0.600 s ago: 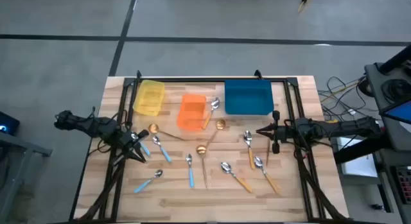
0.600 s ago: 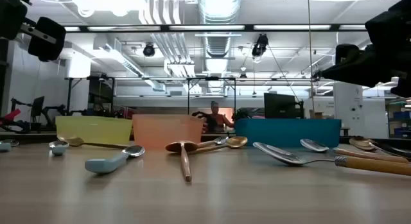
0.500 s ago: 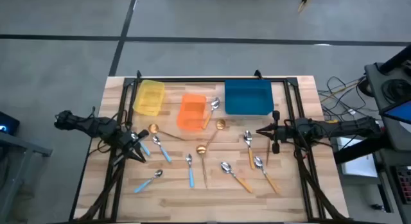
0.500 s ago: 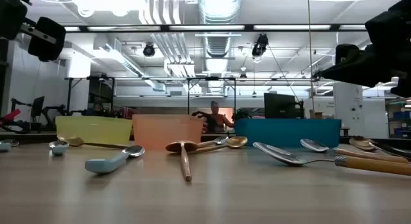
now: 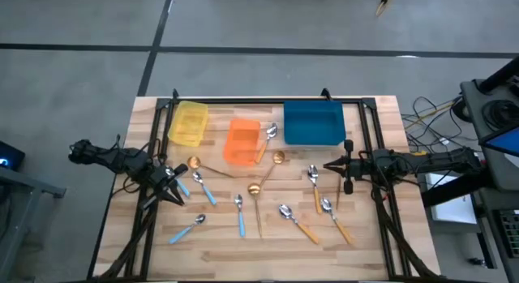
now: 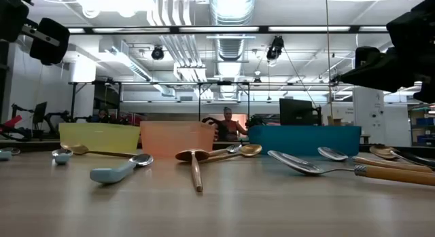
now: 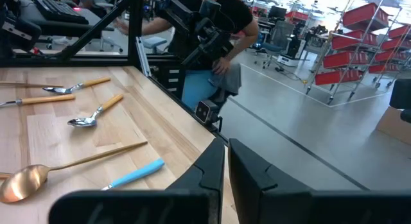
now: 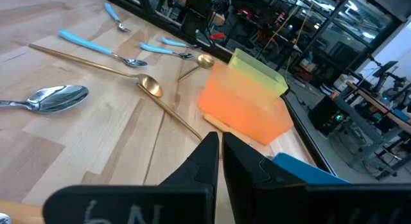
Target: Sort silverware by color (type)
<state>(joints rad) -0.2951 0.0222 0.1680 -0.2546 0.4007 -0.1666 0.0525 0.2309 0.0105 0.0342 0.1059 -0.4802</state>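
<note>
At centre-left of the high view, your left claw [image 5: 173, 193] is closed, its fingers pressed together with nothing between them, hovering just beside two blue-handled spoons [image 5: 201, 188]. At centre-right, your right claw [image 5: 328, 165] is likewise closed and empty, its tip pointing inward toward an orange-handled spoon [image 5: 314, 185]. Both arms look parked at the bench edges, so I judge that no pick has begun and each claw must open before it can take anything.

Moving outward, the silverware lies loose across the middle and lower part of the bench [image 5: 268, 250]: two more blue-handled spoons [image 5: 239, 214] at lower centre-left, more orange-handled spoons [image 5: 296, 221] at lower centre-right, and thin gold spoons [image 5: 256, 203] at centre, whose long handles cross or nearly cross. Another spoon [image 5: 267, 139] lies in the gap between the orange and blue bins.

Along the upper part of the bench stand the yellow bin [image 5: 187, 124], orange bin [image 5: 242, 141] and blue bin [image 5: 313, 123], apparently there to receive one kind each. The blue-handled spoons lie on your left arm's side and the orange-handled ones on your right arm's, which probably suits splitting the work.

The crossed gold handles may drag one another when lifted. A person [image 6: 226, 123] shows far behind the bins in the low view.
</note>
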